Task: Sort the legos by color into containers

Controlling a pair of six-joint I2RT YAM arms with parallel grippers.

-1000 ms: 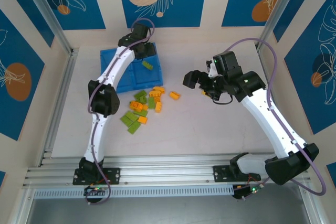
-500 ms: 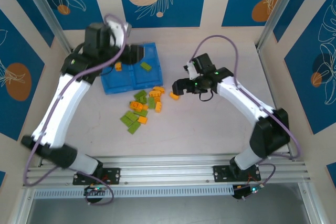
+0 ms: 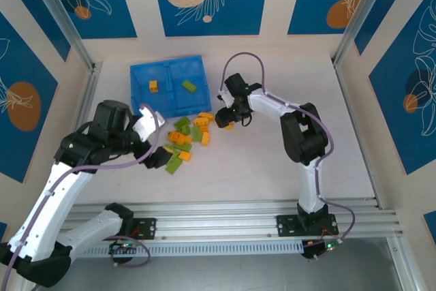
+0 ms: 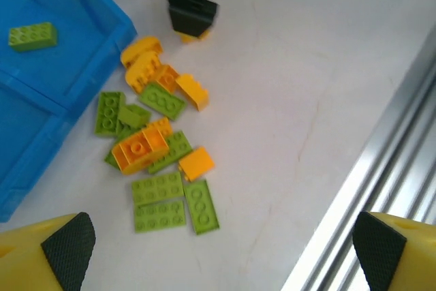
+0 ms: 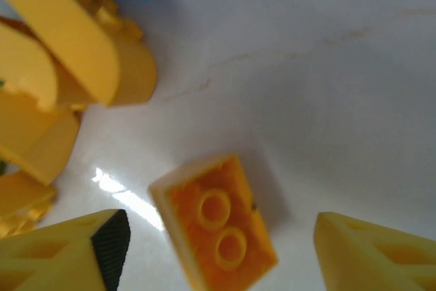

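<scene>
The blue tray [image 3: 139,73] sits at the back left, with one orange brick [image 3: 154,86] in its left compartment and one green brick [image 3: 189,86] in its right compartment. A pile of green and orange legos [image 3: 184,138] lies in front of the tray, and is also seen in the left wrist view [image 4: 157,142]. My left gripper [image 3: 162,151] hovers open just left of the pile, its jaws [image 4: 221,257] wide apart and holding nothing. My right gripper [image 3: 227,118] stands open low over a lone orange brick [image 5: 218,226], which lies studs-down on the table between the fingertips.
More orange bricks [image 5: 61,66] lie close to the left of the right gripper. An aluminium rail [image 3: 218,212] runs along the near table edge. Bare white table [image 3: 272,161] extends right of the pile. The tray corner [image 4: 102,25] borders the pile.
The left arm pulled back from over the tray to the near side of the pile, leaving an orange brick in the left compartment. The right gripper moved left and down over the lone orange brick.
</scene>
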